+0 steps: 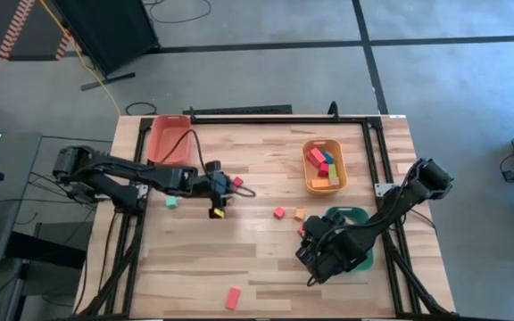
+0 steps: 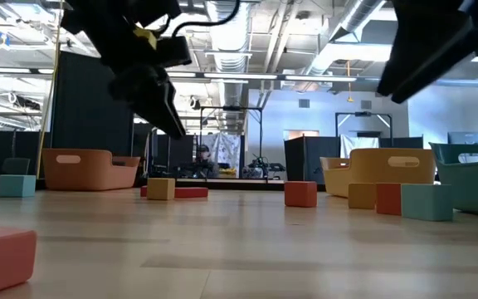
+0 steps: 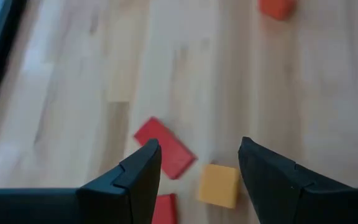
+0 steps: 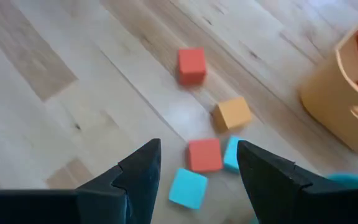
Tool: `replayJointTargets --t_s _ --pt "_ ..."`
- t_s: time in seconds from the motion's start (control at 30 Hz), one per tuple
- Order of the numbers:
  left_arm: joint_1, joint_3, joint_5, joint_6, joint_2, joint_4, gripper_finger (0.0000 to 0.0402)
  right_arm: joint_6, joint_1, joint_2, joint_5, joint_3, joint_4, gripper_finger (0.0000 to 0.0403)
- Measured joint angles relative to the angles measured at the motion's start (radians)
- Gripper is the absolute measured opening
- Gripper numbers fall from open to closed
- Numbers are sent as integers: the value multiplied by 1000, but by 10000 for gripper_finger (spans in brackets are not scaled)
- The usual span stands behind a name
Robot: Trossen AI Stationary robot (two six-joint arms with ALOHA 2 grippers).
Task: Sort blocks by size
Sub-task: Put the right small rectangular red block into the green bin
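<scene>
Both grippers hung spread and empty: the left gripper (image 3: pixel 197 165) above a red block (image 3: pixel 165 148) and an orange cube (image 3: pixel 219 185), the right gripper (image 4: pixel 197 165) over loose blocks (image 4: pixel 204 154) near the green tray (image 1: pixel 350 217). One further red block (image 3: pixel 165 208) was cut off behind its finger.

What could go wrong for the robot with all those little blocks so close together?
1. Under the open left gripper, the yellow block lies close to a red bar; closing might catch or push both.
2. The open right gripper hangs over a red cube touching a teal block, with another teal cube nearby, so it may nudge the neighbours.
</scene>
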Motion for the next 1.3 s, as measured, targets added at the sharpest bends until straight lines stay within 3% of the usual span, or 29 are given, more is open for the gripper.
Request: replayJointTargets --t_s 0.2,0.57,0.93,1.3 --pt "69 0 73 -31 52 35 206 -95 -2 0 49 0 74 240" --pt "166 0 86 -32 234 102 206 -145 0 0 85 0 94 240" --pt "286 1 226 -91 262 125 206 -170 0 12 88 0 94 240" --pt "318 5 332 -57 353 155 206 -171 0 30 88 -1 92 240"
